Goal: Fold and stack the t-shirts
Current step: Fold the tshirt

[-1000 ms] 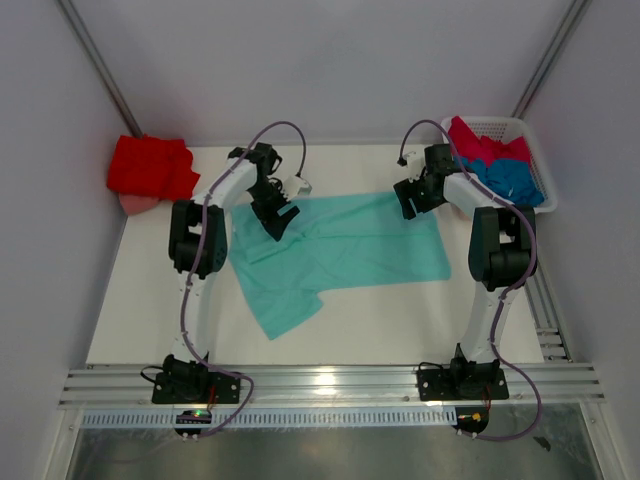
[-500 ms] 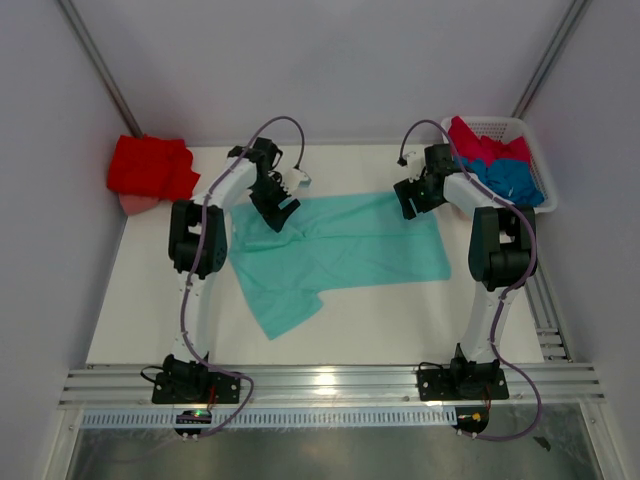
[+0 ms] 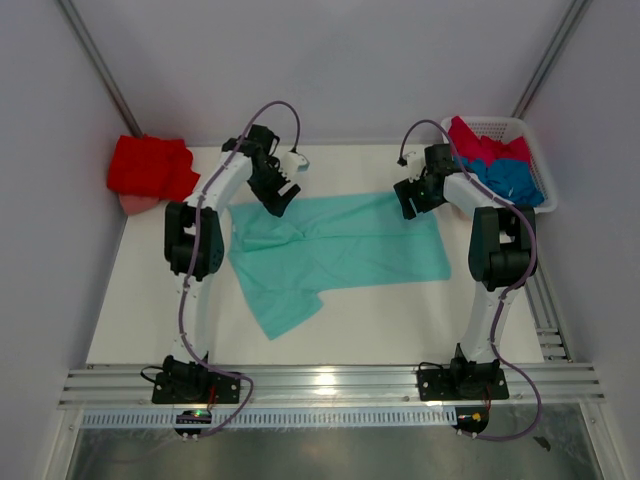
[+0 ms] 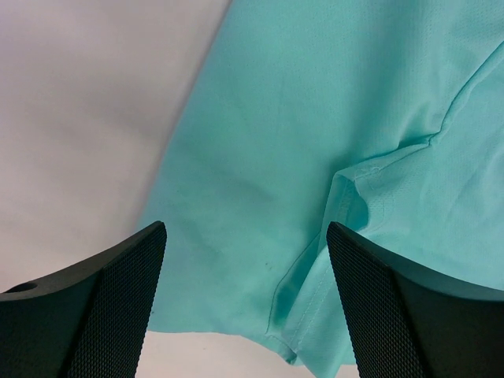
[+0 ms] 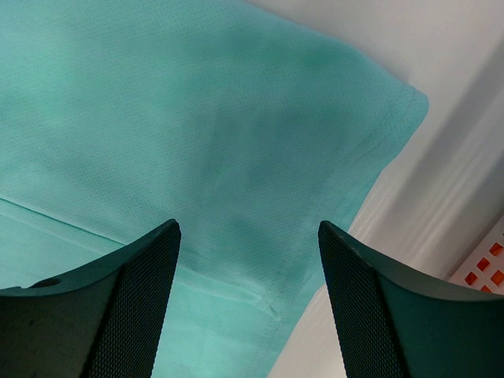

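While the overhead view is taking in the whole table, the mint-teal t-shirt is lying spread across its middle, one sleeve trailing toward the near edge. The left gripper is hovering over the shirt's far left part and the right gripper over its far right corner. This view is also showing the bright red t-shirt lying crumpled at the far left corner, and the blue t-shirt and crimson-pink t-shirt sitting heaped in the white slatted basket at the far right.

Closer in, the left wrist camera is showing the left gripper with its jaws spread wide and gripping nothing; its black, finely meshed fingers are framing soft knit cloth, where a stitched seam is puckering into a small raised fold.

From the right wrist, the right gripper is likewise standing released and empty above the shirt's rounded, double-stitched hem corner, with the basket's slats peeking in at the edge.
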